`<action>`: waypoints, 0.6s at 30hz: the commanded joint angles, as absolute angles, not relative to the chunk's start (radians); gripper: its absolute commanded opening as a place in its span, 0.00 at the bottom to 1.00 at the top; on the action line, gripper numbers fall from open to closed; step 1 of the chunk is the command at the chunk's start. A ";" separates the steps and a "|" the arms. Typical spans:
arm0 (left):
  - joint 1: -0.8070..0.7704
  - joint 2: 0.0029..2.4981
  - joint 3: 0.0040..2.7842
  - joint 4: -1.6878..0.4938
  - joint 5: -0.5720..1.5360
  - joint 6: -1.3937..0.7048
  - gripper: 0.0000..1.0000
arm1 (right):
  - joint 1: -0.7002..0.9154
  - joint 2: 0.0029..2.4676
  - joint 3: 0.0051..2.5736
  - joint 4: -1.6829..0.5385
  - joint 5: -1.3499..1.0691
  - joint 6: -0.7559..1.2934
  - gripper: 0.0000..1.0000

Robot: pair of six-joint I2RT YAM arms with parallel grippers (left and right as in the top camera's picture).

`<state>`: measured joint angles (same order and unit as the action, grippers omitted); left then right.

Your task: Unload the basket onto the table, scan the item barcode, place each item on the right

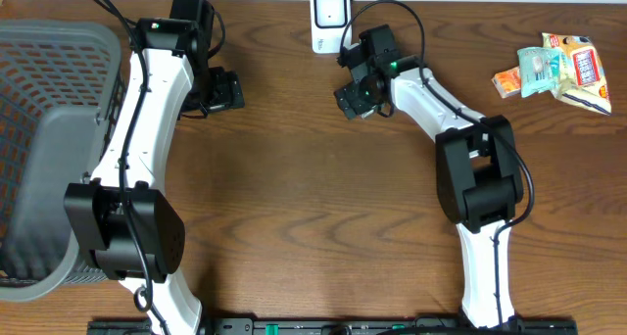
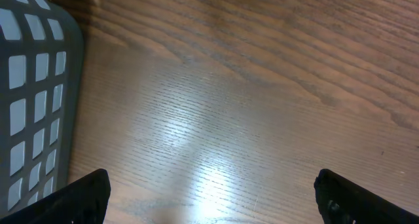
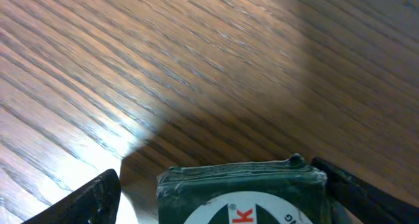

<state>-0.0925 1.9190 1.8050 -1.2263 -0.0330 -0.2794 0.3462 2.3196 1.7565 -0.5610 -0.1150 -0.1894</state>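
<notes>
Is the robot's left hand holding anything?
No, the left hand is wide open, with only the bare wooden table showing between its two sides.

Dark brown wood-grain table (image 1: 313,227); pale light glare on surface, seen in both wrist views.

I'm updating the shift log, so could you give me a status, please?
Left gripper open, empty. Right gripper open around green packet, gap one side. White scanner close by; nothing blocking seen.
</notes>
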 commanded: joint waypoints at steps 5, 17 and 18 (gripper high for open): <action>-0.090 1.917 1.795 -1.229 -0.046 -0.263 0.98 | 0.360 2.310 1.738 -0.572 -0.002 -0.196 0.77; -0.090 1.917 1.795 -1.230 -0.046 -0.263 0.98 | 0.362 2.310 1.731 -0.583 -0.023 -0.138 0.72; -0.090 1.917 1.795 -1.229 -0.046 -0.263 0.98 | 0.362 2.310 1.732 -0.582 -0.027 -0.128 0.71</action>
